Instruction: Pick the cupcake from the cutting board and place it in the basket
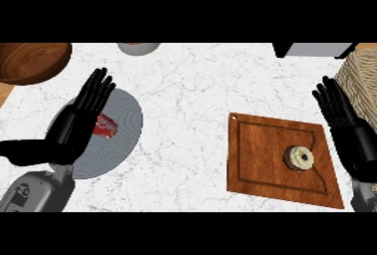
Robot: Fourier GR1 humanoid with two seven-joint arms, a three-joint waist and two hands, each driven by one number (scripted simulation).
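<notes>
The small round cupcake [299, 157] with pale frosting sits alone on the brown wooden cutting board [259, 159], near its right side. There is one cupcake, one board and one flat grey round placemat [121, 134] at the left, well apart from the board. Something red [107, 125] lies on the placemat, partly hidden. The black left hand [81, 119] hangs over the placemat, fingers straight, holding nothing. The black right hand [346, 129] is by the right edge, fingers up and relaxed. White marble counter [184, 99] lies bare between them.
</notes>
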